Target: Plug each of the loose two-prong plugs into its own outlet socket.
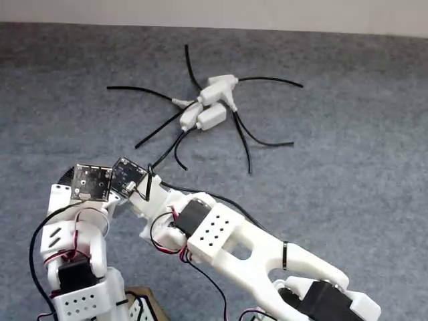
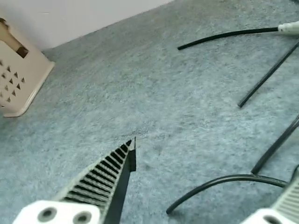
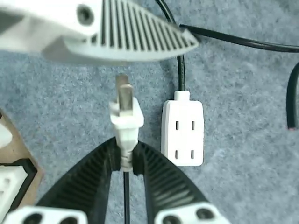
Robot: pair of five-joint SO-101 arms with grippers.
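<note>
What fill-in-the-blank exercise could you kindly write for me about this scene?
The right gripper grips a plug whose colour is ____.
The outlet beside it shows ____ slots.
The left gripper is ____, not shut.
Missing words: white; four; open.

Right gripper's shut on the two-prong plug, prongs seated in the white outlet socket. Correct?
No: right gripper is shut on the two-prong plug, but its prongs are bare; the white outlet socket lies beside it. Right wrist view shows it.
</note>
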